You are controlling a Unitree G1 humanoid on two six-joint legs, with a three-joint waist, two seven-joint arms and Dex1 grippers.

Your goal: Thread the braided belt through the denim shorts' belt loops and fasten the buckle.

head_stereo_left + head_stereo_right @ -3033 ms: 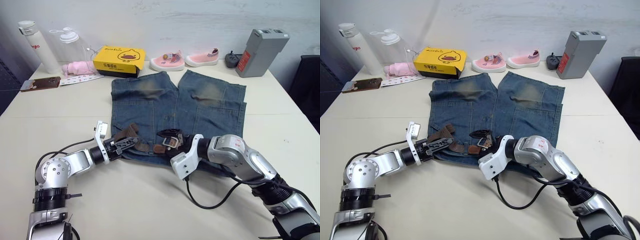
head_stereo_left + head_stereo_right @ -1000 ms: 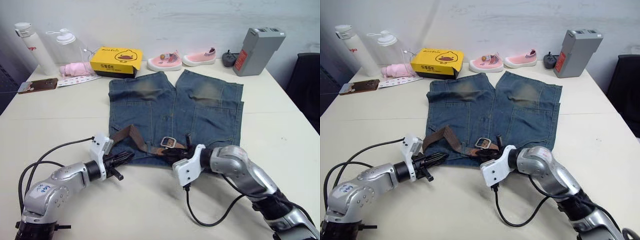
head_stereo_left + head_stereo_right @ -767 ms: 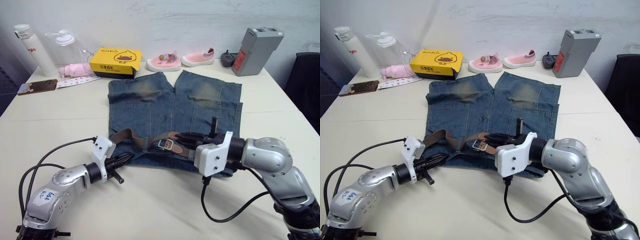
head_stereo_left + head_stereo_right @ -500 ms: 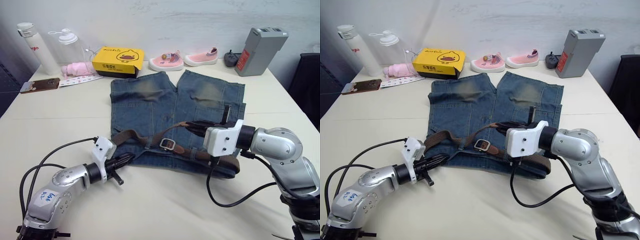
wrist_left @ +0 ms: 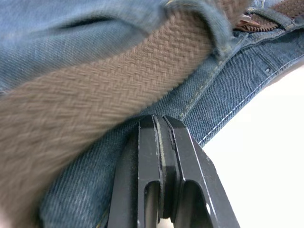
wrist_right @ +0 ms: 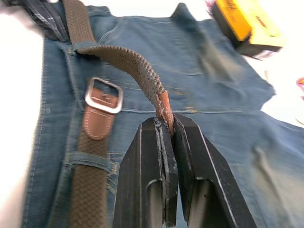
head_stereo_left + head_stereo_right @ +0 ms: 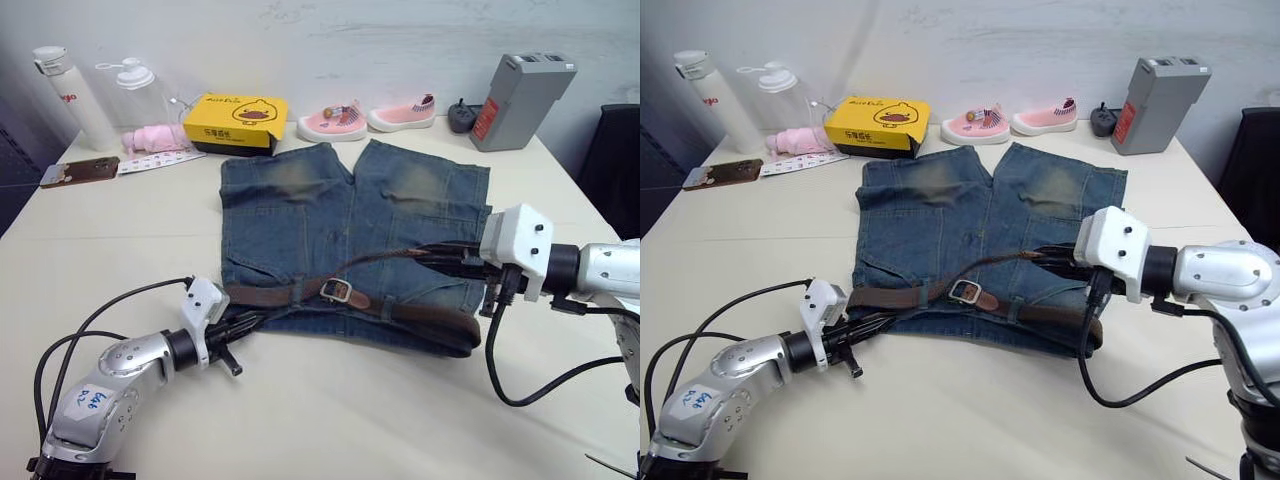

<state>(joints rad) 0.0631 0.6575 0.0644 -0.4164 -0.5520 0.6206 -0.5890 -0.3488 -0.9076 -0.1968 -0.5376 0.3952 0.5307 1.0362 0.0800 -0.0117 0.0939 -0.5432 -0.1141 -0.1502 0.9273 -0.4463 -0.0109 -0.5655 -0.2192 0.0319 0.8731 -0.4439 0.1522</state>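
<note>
The denim shorts lie flat on the table, waistband toward me. The braided belt runs along the waistband under a belt loop. Its silver buckle lies near the middle. The belt's free end rises from beyond the buckle, arching over it to my right gripper, which is shut on the leather tip above the right leg. My left gripper is shut, its fingertips against the denim at the waistband's left corner, just under the strap.
Along the table's far edge stand two bottles, a phone, a pink bundle, a yellow box, two pink shoes and a grey box. A black chair is at the right. Cables trail from both wrists.
My right gripper has pulled the belt's tip to the right, across the shorts, and the strap now lies straighter along the waistband. The left gripper has stayed at the left corner.
</note>
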